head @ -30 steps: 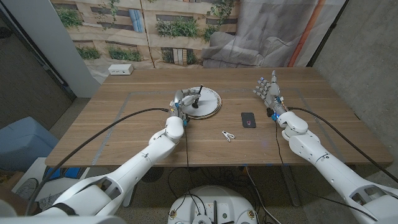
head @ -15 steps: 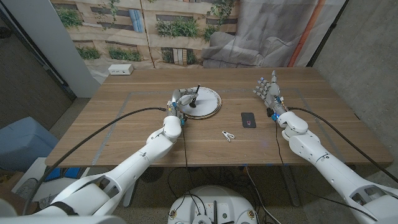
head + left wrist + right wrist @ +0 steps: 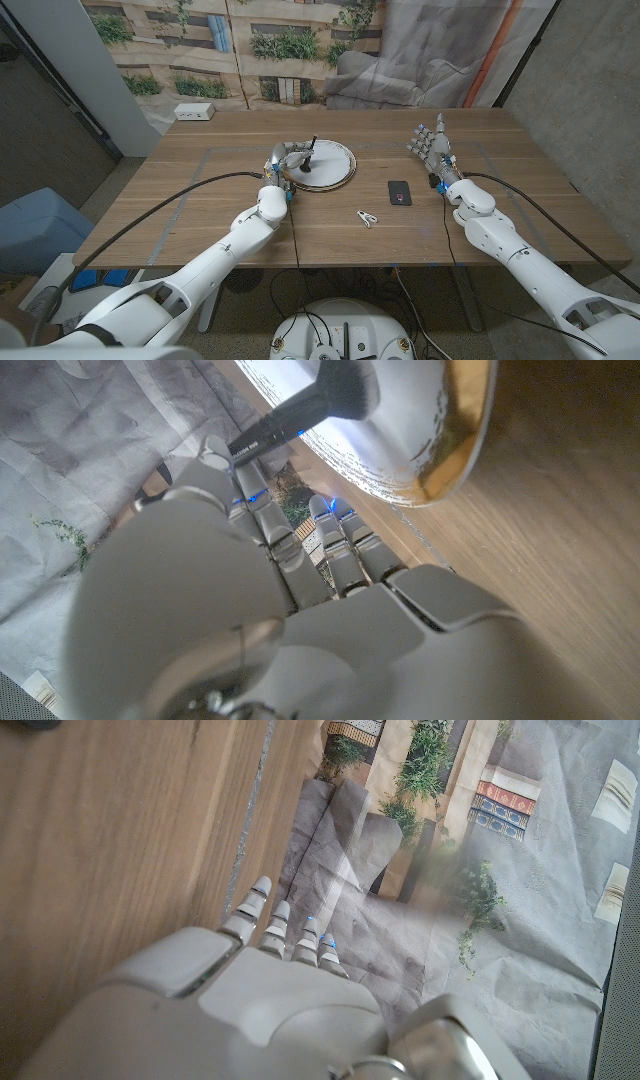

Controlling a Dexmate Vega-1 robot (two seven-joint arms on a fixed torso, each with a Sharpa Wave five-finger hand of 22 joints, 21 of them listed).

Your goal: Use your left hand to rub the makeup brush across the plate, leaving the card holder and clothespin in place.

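Observation:
A white round plate [image 3: 338,165] lies on the wooden table a little behind its middle. My left hand [image 3: 283,160] is at the plate's left rim and holds the black makeup brush [image 3: 310,152] by its handle, bristles down on the plate. The left wrist view shows the brush [image 3: 290,420] running from my left hand's [image 3: 260,590] fingers onto the plate [image 3: 400,450]. A black card holder [image 3: 399,192] lies right of the plate, and a pale clothespin [image 3: 367,217] nearer the front. My right hand [image 3: 430,141] stands apart from them, fingers spread, holding nothing.
A white box [image 3: 194,112] sits at the table's back left corner. Black cables run along both arms over the table's front part. In the right wrist view my right hand [image 3: 260,1000] points toward a printed backdrop.
My left hand has moved left across the plate with the brush, dragging the bristles toward the plate's left rim. The right hand, card holder and clothespin have stayed put.

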